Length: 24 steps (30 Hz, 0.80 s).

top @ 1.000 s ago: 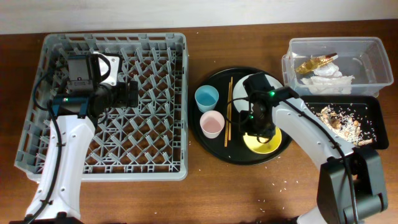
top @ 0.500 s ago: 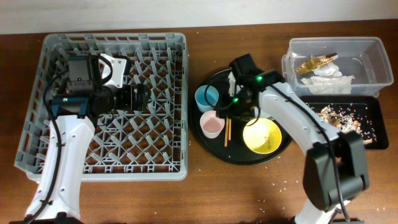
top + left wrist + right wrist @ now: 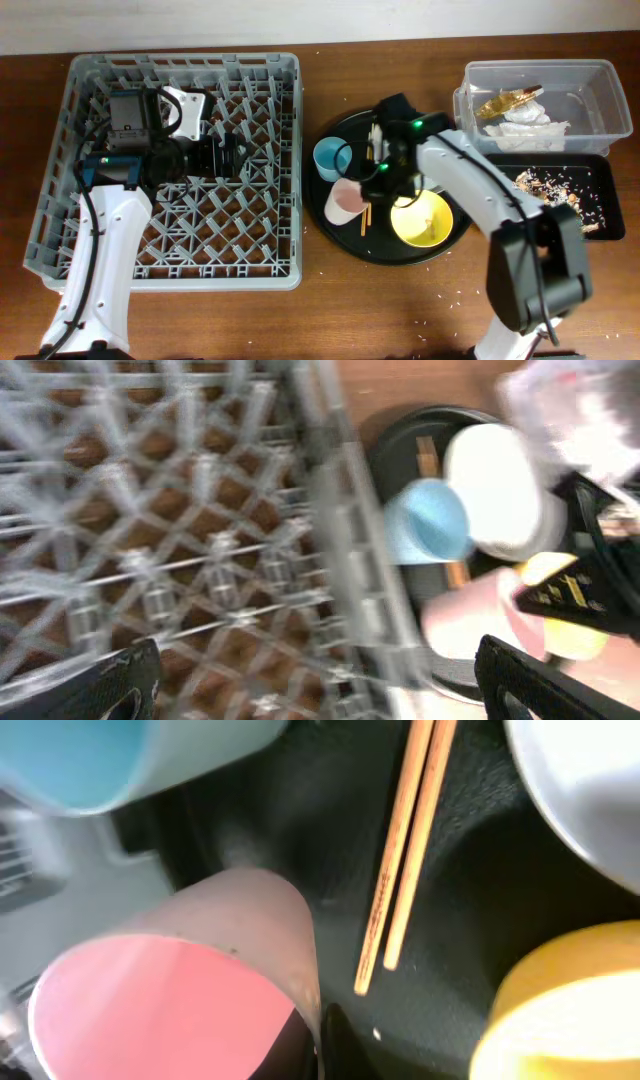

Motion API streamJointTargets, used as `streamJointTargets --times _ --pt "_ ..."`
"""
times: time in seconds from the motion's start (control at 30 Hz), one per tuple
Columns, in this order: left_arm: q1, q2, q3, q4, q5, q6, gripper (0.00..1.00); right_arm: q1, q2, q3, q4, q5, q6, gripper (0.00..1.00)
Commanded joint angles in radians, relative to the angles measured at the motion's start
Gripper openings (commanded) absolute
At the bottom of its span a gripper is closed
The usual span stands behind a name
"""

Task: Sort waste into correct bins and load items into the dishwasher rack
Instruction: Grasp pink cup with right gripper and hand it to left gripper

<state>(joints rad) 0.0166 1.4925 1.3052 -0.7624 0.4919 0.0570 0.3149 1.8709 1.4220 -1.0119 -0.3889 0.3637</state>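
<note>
**Fig. Overhead and wrist views: approach to a cup on the round black tray (image 3: pixel 345 242).**

Within the last second I have swung the right claw (image 3: pixel 374 177) off the yellow bowl (image 3: pixel 422 220). The bowl now lies uncovered just behind the claw. The claw has come down at the pink cup (image 3: pixel 345 202), which touches its tip.

The cup stood upright half a second ago and now sits tilted, its mouth turned toward the claw. In the right wrist view both dark fingertips show, one on each side of the cup's wall at the rim. They are closed on it, so the claw is pinching the cup, not merely pushing it.

The chopsticks (image 3: pixel 405 850) lie directly beneath the claw. The light blue cup (image 3: pixel 331 158) is beside its tip, and the plate (image 3: pixel 590 800) is just off to one side. All three rest on the tray, unmoved.

Meanwhile the left claw (image 3: pixel 236 157) has slid across the dishwasher rack (image 3: pixel 180 230) toward the tray. It is spread wide and holds nothing, and rack pegs lie below it.

Well behind the right claw, the napkin (image 3: pixel 525 125) and wrapper (image 3: pixel 505 100) lie in the clear tub (image 3: pixel 590 75). The scraps (image 3: pixel 545 190) lie in the black bin tray (image 3: pixel 600 165), with a few crumbs on the desk (image 3: pixel 400 310).

I judge the waste sorting largely done and rack loading just begun, with no item yet in the rack. The tilt warns that the cup may roll if the hold is not secure.
</note>
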Motion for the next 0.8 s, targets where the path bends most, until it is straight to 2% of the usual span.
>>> streamJointTargets --times 0.0,0.1,0.13,0.2,0.27,0.33,0.47,0.67,0.77 --pt "0.003 0.032 0.016 0.009 0.31 -0.081 0.99 -0.132 -0.168 0.004 0.006 -0.202 -0.104 0.04" --pt "0.003 0.101 0.016 0.025 0.594 -0.091 0.99 -0.255 -0.207 0.004 0.123 -0.506 -0.158 0.04" --pt "0.003 0.14 0.016 0.051 0.731 -0.091 0.99 -0.281 -0.197 0.003 0.203 -0.653 -0.158 0.04" --pt "0.003 0.198 0.016 0.103 0.919 -0.091 0.99 -0.275 -0.179 0.003 0.29 -0.763 -0.14 0.04" --pt "0.003 0.256 0.016 0.152 1.083 -0.09 0.99 -0.243 -0.168 0.003 0.351 -0.782 -0.111 0.04" --pt "-0.006 0.288 0.016 0.149 1.082 -0.102 0.99 -0.183 -0.161 0.003 0.425 -0.777 -0.08 0.04" --pt "-0.042 0.291 0.016 0.149 1.082 -0.102 0.99 -0.09 -0.149 0.003 0.522 -0.636 0.036 0.04" --pt "-0.076 0.291 0.016 0.149 1.082 -0.103 0.99 0.009 -0.077 0.003 0.626 -0.62 0.114 0.04" --pt "-0.074 0.291 0.016 0.149 1.082 -0.103 0.89 0.026 -0.061 0.003 0.622 -0.62 0.116 0.04"
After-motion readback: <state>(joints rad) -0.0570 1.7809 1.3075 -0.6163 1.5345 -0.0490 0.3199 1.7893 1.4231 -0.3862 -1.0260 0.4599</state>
